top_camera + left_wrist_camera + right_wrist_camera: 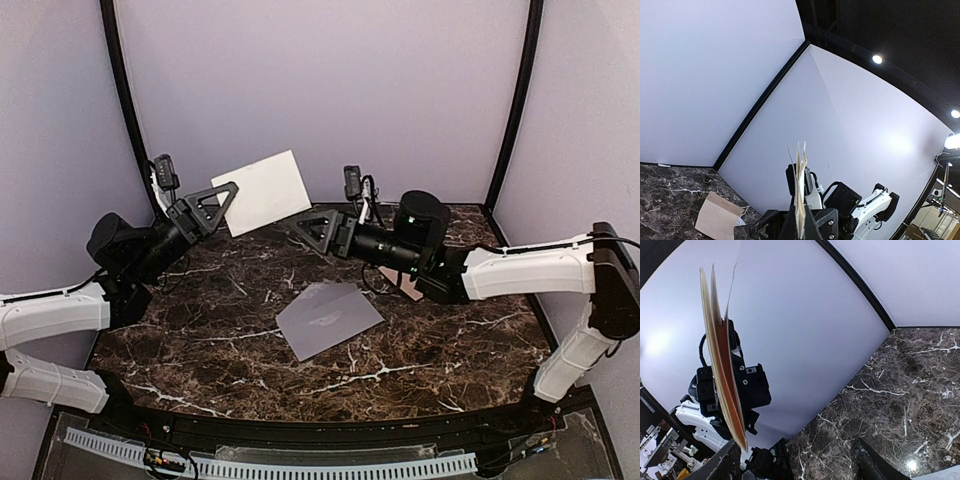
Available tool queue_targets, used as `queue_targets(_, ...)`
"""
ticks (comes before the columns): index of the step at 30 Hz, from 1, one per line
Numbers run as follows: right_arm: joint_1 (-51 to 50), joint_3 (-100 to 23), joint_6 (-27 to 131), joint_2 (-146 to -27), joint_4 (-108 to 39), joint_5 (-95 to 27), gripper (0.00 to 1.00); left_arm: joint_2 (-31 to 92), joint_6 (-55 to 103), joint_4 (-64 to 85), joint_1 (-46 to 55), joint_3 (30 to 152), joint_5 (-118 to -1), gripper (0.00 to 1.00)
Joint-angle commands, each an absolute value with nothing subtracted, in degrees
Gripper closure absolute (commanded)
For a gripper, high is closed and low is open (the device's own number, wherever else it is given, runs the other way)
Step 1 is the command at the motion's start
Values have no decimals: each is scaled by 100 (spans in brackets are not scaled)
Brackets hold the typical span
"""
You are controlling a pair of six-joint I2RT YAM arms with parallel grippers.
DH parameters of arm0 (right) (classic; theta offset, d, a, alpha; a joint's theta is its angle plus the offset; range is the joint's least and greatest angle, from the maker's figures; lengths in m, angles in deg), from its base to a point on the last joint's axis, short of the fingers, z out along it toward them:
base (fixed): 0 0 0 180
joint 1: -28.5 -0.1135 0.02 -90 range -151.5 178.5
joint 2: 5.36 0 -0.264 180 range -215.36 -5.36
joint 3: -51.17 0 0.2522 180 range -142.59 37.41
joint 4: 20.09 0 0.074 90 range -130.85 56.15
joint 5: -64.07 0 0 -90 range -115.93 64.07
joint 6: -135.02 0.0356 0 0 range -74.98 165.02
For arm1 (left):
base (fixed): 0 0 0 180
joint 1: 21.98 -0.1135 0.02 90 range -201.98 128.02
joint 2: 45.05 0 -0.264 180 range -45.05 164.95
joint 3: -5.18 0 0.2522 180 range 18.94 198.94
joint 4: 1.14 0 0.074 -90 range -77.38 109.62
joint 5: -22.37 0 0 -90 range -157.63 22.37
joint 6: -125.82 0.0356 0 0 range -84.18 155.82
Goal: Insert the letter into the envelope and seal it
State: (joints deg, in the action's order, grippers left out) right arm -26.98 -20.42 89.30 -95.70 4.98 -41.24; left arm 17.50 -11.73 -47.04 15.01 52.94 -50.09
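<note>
Evidently the job is at an early step: the letter is up in the air and not yet in the envelope. On the left, the left pincer point(228, 198) is pressed together on the letter's point(265, 190) edge at 9 o'clock, holding the white sheet above the far part of the table point(200, 330). The sheet's face is turned toward the overhead camera and its long axis runs from roughly 8 to 2 o'clock. From both wrist cameras the letter shows edge-on, as several thin layers, so it looks folded. Just beside its 5 o'clock corner is the right pincer point(300, 230), its fingers spread wide and holding nothing; whether it touches the paper I cannot tell. At 6 o'clock from that pincer the envelope point(330, 320) lies flat near the middle of the table, well apart from the letter, its long axis also about 8 to 2 o'clock. Which side the flap is on I cannot make out. Further right, a brown piece of paper point(717, 217) lies on the table. Next, I judge, the letter must be taken over from the left pincer by the free right pincer, and then turned to line up with the envelope's opening before it slides in.
</note>
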Motion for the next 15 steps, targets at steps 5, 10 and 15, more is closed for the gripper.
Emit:
queue_targets(5, -2779, -2698, 9100, -9888, 1625, -4441, 40, 1724, -1538, -5290, 1528, 5207, -4952, 100)
queue_targets(10, -2784, -2775, 9115, -9963, 1931, -4527, 62, 1705, -1601, -5330, 1537, 5185, -4941, 100)
queue_targets(15, -2788, -2768, 9234, -9967, 2088, -4525, 93, 1713, -1636, -5293, 1536, 5149, -4953, 100)
